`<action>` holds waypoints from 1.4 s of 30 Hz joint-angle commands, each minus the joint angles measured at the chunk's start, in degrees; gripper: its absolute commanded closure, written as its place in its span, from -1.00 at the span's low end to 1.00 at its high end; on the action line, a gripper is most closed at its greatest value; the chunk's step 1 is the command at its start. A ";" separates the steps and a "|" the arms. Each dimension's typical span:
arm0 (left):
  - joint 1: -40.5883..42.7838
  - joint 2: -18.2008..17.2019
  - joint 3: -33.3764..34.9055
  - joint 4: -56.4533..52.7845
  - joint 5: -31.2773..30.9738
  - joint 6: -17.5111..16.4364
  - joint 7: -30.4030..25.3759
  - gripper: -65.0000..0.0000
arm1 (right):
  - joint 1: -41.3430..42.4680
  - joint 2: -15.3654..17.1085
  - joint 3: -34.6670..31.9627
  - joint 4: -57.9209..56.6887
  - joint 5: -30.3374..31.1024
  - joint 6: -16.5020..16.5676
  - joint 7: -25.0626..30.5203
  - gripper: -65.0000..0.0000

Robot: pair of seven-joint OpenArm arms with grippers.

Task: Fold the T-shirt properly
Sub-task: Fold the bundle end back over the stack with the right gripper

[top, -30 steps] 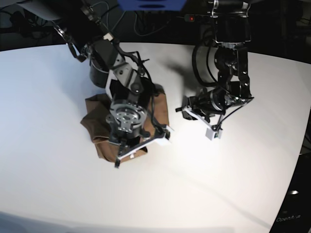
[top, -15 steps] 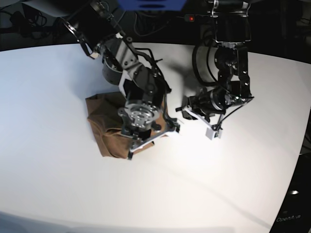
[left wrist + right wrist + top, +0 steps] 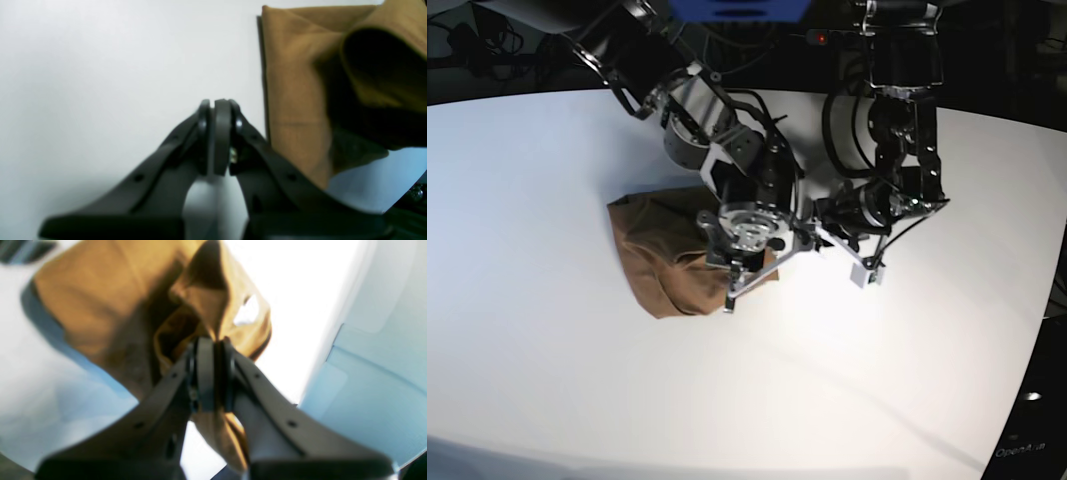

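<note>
**Q:** While the right hand (image 3: 213,343) stood pinched on a bunched ridge of the T-shirt (image 3: 652,265), which step was in hand?

**A:** A fold, by appearance: cloth was lifted from the partly folded garment, which lay on the white counter (image 3: 547,380) under the right arm. The left hand (image 3: 217,110) was closed, held nothing, and hung over bare counter just beside the shirt's edge.

**Q:** What did the next move call for?

**A:** Probably opening the right hand and letting the pinched layer go, without dragging the layers beneath.

**Q:** What could not be made out?

**A:** Sleeves, collar and tag; the arm covered the shirt's right part, and the right wrist view was blurred.
</note>
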 commanded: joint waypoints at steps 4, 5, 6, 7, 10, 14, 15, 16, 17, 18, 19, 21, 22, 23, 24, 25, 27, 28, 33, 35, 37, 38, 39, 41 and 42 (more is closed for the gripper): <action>0.00 -0.07 -0.02 0.14 1.58 0.65 1.52 0.92 | 1.15 -0.66 0.16 -0.04 -0.69 -0.05 0.89 0.97; 0.00 -0.07 -0.02 0.14 1.58 0.65 1.52 0.92 | 1.24 -0.66 0.16 -0.04 -0.69 -0.05 0.98 0.96; 0.00 -0.07 -0.02 0.14 1.58 0.65 1.52 0.92 | 1.24 -0.66 0.16 -0.12 -0.69 -0.05 0.98 0.89; 0.00 -0.07 -0.02 0.14 1.58 0.65 1.52 0.92 | 1.32 -0.75 0.16 -0.12 -0.69 -0.05 0.98 0.78; -0.09 -0.07 -0.02 0.14 1.58 0.65 1.52 0.92 | 1.32 -0.83 0.16 -0.12 -0.69 -0.05 0.80 0.29; -0.18 -0.07 -0.02 0.14 1.58 0.65 1.52 0.92 | 1.32 -0.92 0.16 0.14 -0.69 -0.05 0.98 -0.16; -0.18 -0.07 -0.02 0.14 1.58 0.65 1.52 0.92 | 1.32 -0.92 0.16 0.14 -0.43 -0.05 0.98 -0.23; -0.18 -0.07 -0.02 0.14 1.58 0.65 1.52 0.92 | 1.32 -0.92 0.16 0.14 -0.43 -0.05 1.07 -0.28; -0.18 -0.07 -0.02 0.14 1.58 0.65 1.52 0.92 | 1.32 -1.01 0.16 0.14 -0.34 -0.05 1.07 -0.31; -0.18 -0.07 -0.02 0.14 1.58 0.65 1.52 0.92 | 1.32 -1.10 0.08 0.23 -0.25 -0.05 1.07 -0.34; -0.18 -0.07 -0.02 0.14 1.58 0.65 1.52 0.92 | 1.32 -1.36 0.08 0.23 -0.25 -0.05 1.15 -0.37; -0.18 -0.07 -0.02 0.14 1.58 0.65 1.44 0.92 | 1.32 -1.80 0.08 0.23 -0.16 -0.05 1.15 -0.44; -0.18 -0.16 -0.02 0.14 1.58 0.65 1.44 0.92 | 1.32 -1.80 0.08 0.23 0.63 -0.05 1.15 -0.46; -0.18 -0.16 -0.02 0.14 1.58 0.65 1.44 0.92 | 1.32 -1.89 -0.10 0.23 1.51 -0.05 1.15 -0.46; -0.18 -0.16 -0.11 0.14 1.58 0.65 1.44 0.92 | 1.41 -2.07 -0.72 0.23 2.65 -0.05 0.80 -0.46; -0.18 -0.25 -0.11 0.14 1.58 0.65 1.52 0.92 | 1.41 -2.07 -1.68 0.23 3.53 -0.05 0.71 -0.46; -0.27 -0.34 -0.11 0.14 1.58 0.65 1.52 0.92 | 1.32 -2.07 -4.32 0.23 3.79 -0.05 0.71 -0.46; -0.27 -0.34 -0.11 0.14 1.58 0.65 1.52 0.92 | 1.06 -1.98 -5.20 0.23 3.79 -0.05 0.71 -0.46; -0.36 -0.25 -0.11 0.14 1.58 0.65 1.52 0.92 | 0.62 -1.98 -7.92 0.40 3.79 -0.05 0.71 -0.45; -0.36 -0.25 -0.11 0.14 1.58 0.65 1.52 0.92 | 0.71 -1.98 -7.75 0.93 3.79 -0.05 0.80 -0.44; -0.36 -0.34 -0.11 0.14 1.58 0.65 1.44 0.92 | 1.41 -1.80 -7.66 3.04 3.70 -0.05 0.71 -0.44; -0.36 -0.34 -0.11 0.14 1.58 0.65 1.44 0.92 | 1.76 -1.80 -7.66 4.18 3.70 -0.05 0.71 -0.44; -0.36 -0.34 -0.11 0.14 1.58 0.65 1.44 0.92 | 2.03 -1.80 -7.66 5.24 3.70 -0.05 0.71 -0.44; -0.36 -0.34 -0.11 0.14 1.58 0.65 1.52 0.92 | 2.64 -1.54 -7.40 7.00 3.62 -0.05 0.63 -0.44; -0.36 -0.42 -0.11 0.14 1.58 0.65 1.52 0.92 | 3.17 -1.10 -6.96 7.26 3.53 -0.05 0.63 -0.44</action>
